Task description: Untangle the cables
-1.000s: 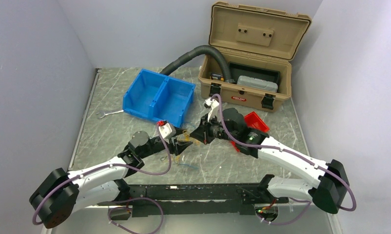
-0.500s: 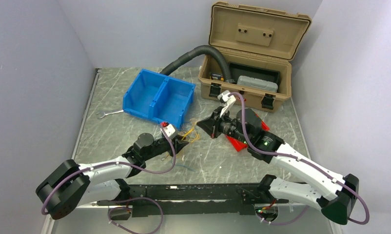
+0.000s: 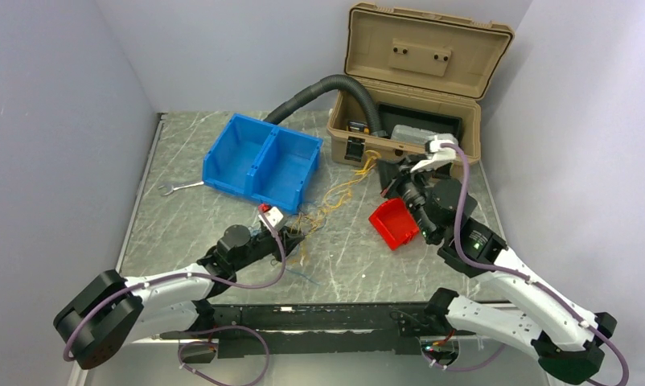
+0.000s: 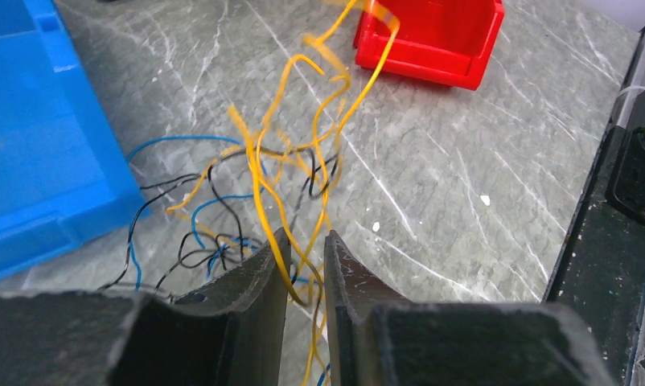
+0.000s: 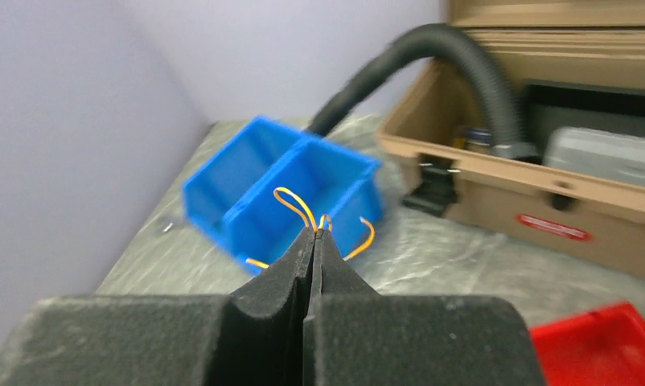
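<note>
Cables [image 4: 259, 181] lay in a loose tangle of yellow, blue and black strands on the grey marbled table [image 3: 182, 229], just in front of the blue bin [image 3: 263, 161]. The left gripper [image 4: 306, 243] sat low at the near edge of that tangle. Its jaws were narrow, with a slim gap showing between them, and several yellow strands ran through the gap. From the tangle a bundle of yellow strands rose up and away to the right, past the red bin [image 3: 393, 223], toward the front latch of the open tan toolbox [image 3: 408, 165]. There the right gripper [image 5: 314, 235] was raised off the table. Its jaws were pressed flat together on the cables, with yellow loops pinched at the tips and curling out to either side. A black corrugated hose [image 3: 319, 88] curved from the back of the table into the toolbox. A small wrench [image 3: 178, 187] lay on the table left of the blue bin.
</note>
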{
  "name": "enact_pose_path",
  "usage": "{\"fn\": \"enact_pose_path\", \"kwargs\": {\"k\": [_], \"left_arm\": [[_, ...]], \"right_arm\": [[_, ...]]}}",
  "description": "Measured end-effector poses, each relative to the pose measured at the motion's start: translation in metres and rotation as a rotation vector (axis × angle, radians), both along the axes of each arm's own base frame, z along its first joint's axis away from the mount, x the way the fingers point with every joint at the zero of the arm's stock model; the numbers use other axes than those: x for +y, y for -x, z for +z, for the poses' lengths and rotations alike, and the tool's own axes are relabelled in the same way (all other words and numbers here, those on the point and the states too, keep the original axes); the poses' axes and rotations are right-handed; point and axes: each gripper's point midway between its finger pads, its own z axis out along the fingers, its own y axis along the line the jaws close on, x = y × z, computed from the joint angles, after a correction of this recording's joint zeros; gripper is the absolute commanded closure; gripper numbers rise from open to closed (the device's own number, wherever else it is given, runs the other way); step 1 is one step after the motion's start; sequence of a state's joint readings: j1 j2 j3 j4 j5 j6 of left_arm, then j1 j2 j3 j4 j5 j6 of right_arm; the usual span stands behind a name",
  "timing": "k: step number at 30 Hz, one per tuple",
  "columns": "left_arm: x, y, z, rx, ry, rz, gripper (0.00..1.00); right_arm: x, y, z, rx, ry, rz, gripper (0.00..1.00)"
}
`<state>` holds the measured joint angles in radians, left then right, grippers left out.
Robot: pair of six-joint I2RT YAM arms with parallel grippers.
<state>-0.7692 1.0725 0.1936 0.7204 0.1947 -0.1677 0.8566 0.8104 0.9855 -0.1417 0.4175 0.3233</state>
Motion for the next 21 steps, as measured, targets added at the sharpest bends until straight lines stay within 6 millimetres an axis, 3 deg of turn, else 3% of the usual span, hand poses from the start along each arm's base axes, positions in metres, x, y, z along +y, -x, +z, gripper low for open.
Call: {"fn": "enact_pose_path", "kwargs": {"k": [5,12,17,21], "left_arm": [[0.011,0.003,-0.008,0.011,0.0,0.039,0.75],[0.029,-0.002,-0.001,0.013,0.012,0.141,0.77],[0.056,-0.011,0.007,-0.008,0.044,0.299,0.74],[0.064,-0.01,0.008,-0.017,0.04,0.323,0.64]], "right_arm": [[-0.062,-0.018,-0.016,0.077,-0.033,-0.348,1.0],[-0.114,-0.021,-0.048,0.168,-0.018,-0.616,1.0],[-0.128,-0.02,-0.071,0.22,0.011,-0.682,1.0],[-0.114,-0.023,-0.094,0.271,0.057,-0.624,1.0]]}}
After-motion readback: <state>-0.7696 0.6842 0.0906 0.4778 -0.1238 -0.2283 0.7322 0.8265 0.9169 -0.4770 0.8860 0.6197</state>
